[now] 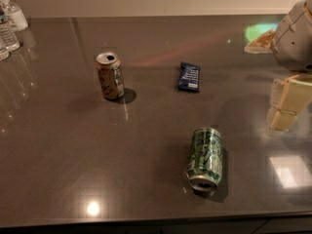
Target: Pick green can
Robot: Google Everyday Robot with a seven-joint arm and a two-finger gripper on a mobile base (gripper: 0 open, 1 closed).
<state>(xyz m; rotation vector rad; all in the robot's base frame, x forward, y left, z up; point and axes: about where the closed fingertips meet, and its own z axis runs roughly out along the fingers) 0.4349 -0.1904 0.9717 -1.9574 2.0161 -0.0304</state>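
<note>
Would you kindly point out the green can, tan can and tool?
green can [205, 156], camera view, middle of its side.
tan can [110, 77], camera view, middle of its side.
tool [285, 112], camera view, pale lower end, at right edge.

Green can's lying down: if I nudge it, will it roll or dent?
Likely rolls sideways if nudged: the green can lies on its side on the glossy table. Probably light, easily dented; its near end looks opened. The pincer sits at the right edge, apart from it.

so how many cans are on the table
2: the green can lies on its side, front right; the tan can stands upright, back left. The gripper hangs at the right edge.
</note>
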